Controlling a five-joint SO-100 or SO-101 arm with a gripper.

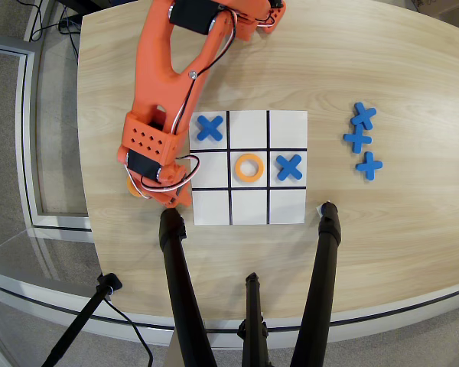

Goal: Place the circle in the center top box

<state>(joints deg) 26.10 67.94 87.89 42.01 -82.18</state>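
Overhead view. Orange arm [168, 84] reached down from the top edge of the table [382, 69] to the left side of the paper grid [249, 167]. Wrist block w/ black servo sat over the spot just left of the grid's middle-left cell. Gripper [167, 197] mostly hidden under the wrist – jaw opening couldn't be read, nor whether anything was held.

One orange ring [131, 185] peeked out from under the arm's left edge, only a sliver visible; contact w/ gripper unclear. Rest of that area covered by the arm.

Second orange ring, the circle [249, 167], lay flat in the grid's central cell, inside the black lines. Center top box [249, 127] was bare white paper. Blue cross [209, 128] in the top-left cell, another blue cross [289, 167] in the middle-right cell. Bottom row – what showed of it was bare; the lower-left cell's corner was just beside the gripper.

Three spare blue crosses [361, 140] lay well right of the grid, two upper ones touching or overlapping, the third just below.

Black tripod legs [185, 298] came up from the bottom edge, their tips near the grid's lower corners.
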